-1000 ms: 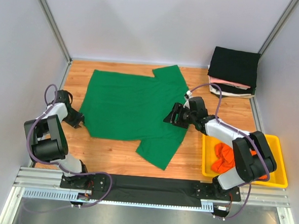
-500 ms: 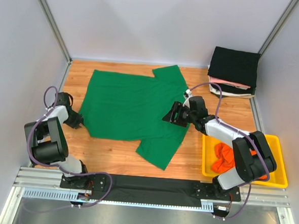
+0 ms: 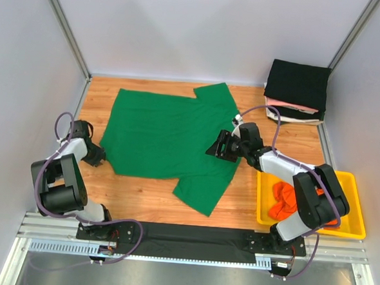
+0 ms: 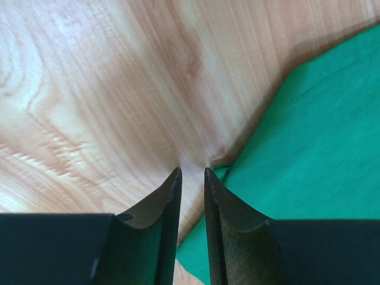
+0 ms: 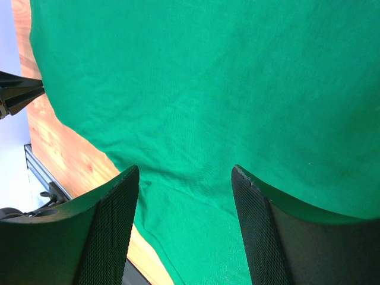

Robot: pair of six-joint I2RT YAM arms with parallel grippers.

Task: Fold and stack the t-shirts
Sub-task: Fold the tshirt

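Green shirt (image 3: 171, 135): lies spread flat and unfolded on the table (image 3: 141, 198).
Left gripper (image 4: 191, 171): jaws nearly together with a thin gap; bare wood shows between them and nothing is held. The tips sit just beside the shirt's near-left corner.
Right gripper (image 5: 184, 171): jaws wide apart, empty, above the cloth on its right side.
Other shirts: folded stack (image 3: 298, 90) at the far right; orange shirt (image 3: 283, 198) in the tray (image 3: 356, 220).
Risk: the left jaws may close on wood and miss the hem — the corner lies just off their line. A one-sided lift would drag and wrinkle the cloth.
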